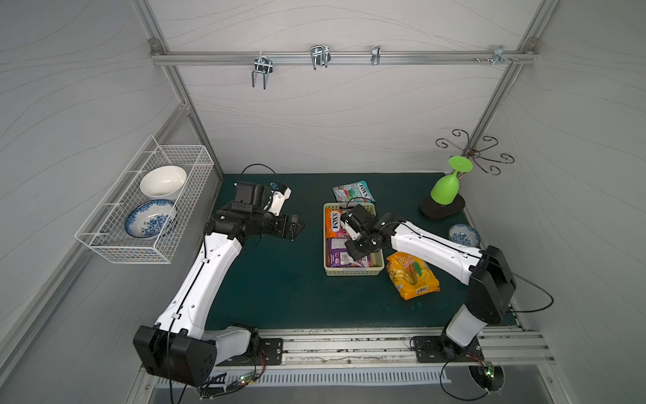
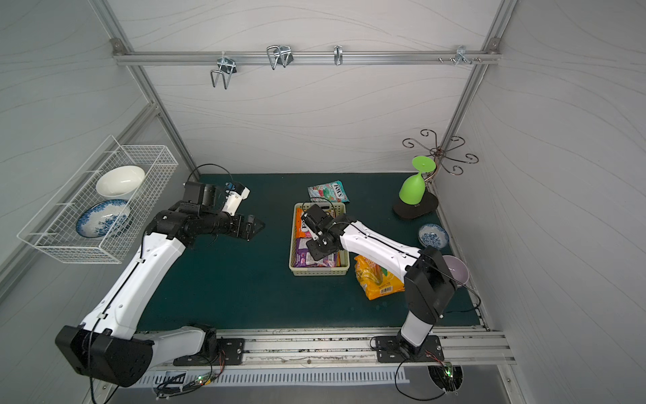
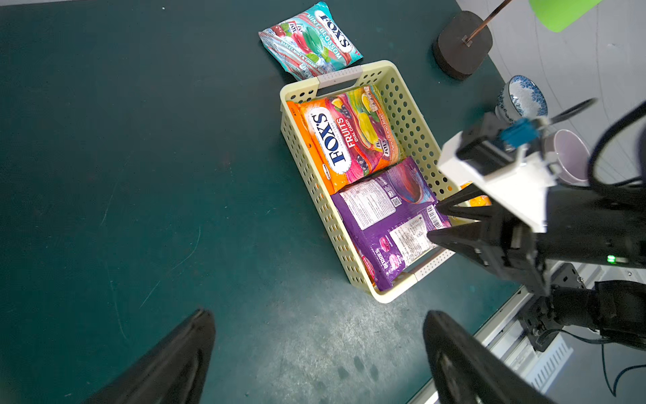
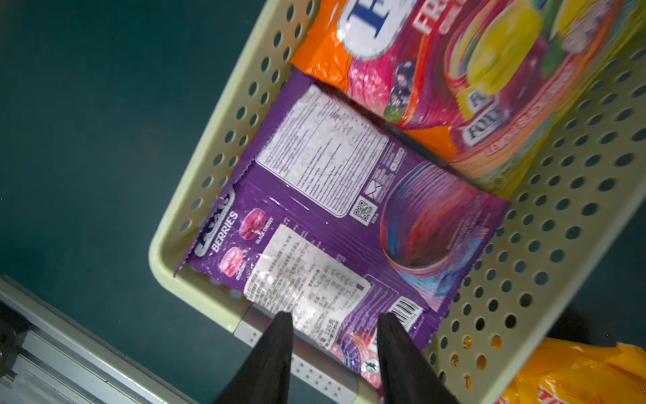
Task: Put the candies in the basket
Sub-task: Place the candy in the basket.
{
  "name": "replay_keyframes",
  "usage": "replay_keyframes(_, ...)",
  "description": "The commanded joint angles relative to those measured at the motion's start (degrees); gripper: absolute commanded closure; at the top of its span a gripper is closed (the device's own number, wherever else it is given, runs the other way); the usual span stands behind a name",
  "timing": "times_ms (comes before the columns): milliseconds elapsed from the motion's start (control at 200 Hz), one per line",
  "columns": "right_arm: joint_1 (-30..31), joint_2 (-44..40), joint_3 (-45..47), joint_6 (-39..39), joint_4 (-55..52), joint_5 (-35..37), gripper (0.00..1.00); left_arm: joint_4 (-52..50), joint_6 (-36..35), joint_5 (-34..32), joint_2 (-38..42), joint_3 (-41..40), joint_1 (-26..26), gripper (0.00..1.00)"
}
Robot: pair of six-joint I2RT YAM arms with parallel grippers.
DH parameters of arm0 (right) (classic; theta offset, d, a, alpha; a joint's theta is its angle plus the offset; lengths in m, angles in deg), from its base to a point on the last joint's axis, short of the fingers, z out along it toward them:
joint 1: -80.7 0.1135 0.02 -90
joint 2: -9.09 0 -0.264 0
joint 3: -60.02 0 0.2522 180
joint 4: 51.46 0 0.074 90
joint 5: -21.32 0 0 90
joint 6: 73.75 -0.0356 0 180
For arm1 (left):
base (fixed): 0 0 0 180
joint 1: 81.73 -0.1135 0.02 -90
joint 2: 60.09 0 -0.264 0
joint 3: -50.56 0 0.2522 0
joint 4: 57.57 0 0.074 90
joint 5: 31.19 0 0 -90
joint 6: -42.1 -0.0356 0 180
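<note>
Dark green counter (image 1: pixel 279 297) inside a white-walled booth, with the pale green basket (image 1: pixel 353 272) sitting roughly mid-counter, so I'll place everything off that.

Two of the candies are inside it. The orange FOX'S Fruits packet (image 3: pixel 349 140) fills the far half, face up. The purple Berries packet (image 3: pixel 381 224) lies in the near half with its back label up, and its near end reaches the handle at the basket's near end.

Two more are outside. The teal mint packet (image 1: pixel 353 190) lies flat on the counter just past the basket's far end. The big yellow-orange bag (image 1: pixel 412 276) is just beside the basket's near corner, on the right arm's side.

The right fingers (image 4: pixel 272 356) hang over the near end of the purple packet. They're parted a moderate way, not wide, and the packet shows through the gap with nothing pinched as far as I can see.

The left fingers (image 3: pixel 174 367) are spread wide and empty, hovering over bare counter well off the basket on the left arm's side.

A small blue-patterned bowl (image 1: pixel 464 235) sits further out from the basket, past the yellow-orange bag.
</note>
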Motion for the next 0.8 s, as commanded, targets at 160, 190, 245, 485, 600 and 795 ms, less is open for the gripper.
replay_keyframes(160, 1.8, 7.8, 1.5, 0.6, -0.4, 4.0, 0.57, 2.1, -0.1, 0.7, 0.5, 0.8, -0.4, 0.03)
replay_keyframes(190, 2.0, 8.7, 1.0, 1.1, -1.8, 4.9, 0.57, 1.4, -0.1, 1.1, 0.7, 1.4, -0.4, 0.03)
replay_keyframes(245, 2.8, 9.6, -0.3, 1.8, -4.4, 6.6, 0.57, 0.7, -0.3, 0.9, 0.7, 2.1, -0.4, 0.03)
replay_keyframes(485, 4.5, 4.5, -3.8, 1.9, -7.6, 7.2, 0.56, 0.8, 0.1, 1.4, 0.5, 2.2, -0.4, 0.03)
replay_keyframes(600, 4.0, 0.0, -2.9, 1.2, -7.8, 9.1, 0.53, 2.4, -0.1, 0.3, 0.6, 0.5, -0.3, 0.03)
replay_keyframes(795, 1.1, -5.4, -1.1, -0.5, -12.5, 11.2, 0.45, 0.9, -0.1, 0.9, 0.5, 2.0, -0.4, 0.03)
